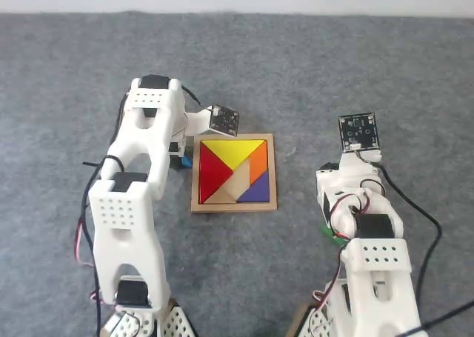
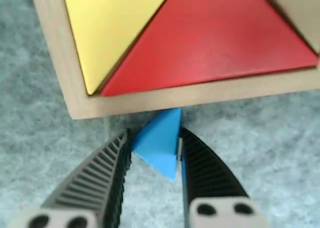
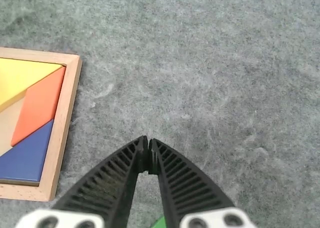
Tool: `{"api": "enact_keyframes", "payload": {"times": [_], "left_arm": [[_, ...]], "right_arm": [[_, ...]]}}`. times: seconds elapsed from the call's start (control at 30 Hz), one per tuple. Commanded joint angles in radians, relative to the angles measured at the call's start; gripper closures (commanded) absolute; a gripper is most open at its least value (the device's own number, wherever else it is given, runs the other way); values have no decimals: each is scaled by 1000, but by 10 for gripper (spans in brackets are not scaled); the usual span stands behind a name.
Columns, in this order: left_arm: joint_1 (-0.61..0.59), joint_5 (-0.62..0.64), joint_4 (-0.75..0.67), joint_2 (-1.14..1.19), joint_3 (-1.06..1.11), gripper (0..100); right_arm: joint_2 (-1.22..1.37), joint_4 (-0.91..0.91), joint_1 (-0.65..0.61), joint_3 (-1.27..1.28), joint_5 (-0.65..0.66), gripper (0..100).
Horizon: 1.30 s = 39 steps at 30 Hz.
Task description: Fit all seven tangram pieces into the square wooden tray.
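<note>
Grey carpet (image 1: 333,70) under tray (image 1: 271,175) | left gripper (image 2: 153,136) pinches blue triangle (image 2: 159,147) just beside tray | right gripper (image 3: 148,144) closed tight, empty

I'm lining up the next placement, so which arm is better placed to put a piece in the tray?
Left. Its jaws grip the blue triangle right at the tray rim. The right jaws are shut on nothing over carpet, apart from the tray.
</note>
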Motion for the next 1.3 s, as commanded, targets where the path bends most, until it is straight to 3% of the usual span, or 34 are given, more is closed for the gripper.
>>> {"api": "enact_keyframes", "payload": {"times": [0.0,1.27], "left_arm": [[0,43,14,-8,-47,955],[2,44,213,2,-62,964]], "right_arm": [[5,-21,4,-5,12,991],[5,-19,8,-5,12,991]]}}
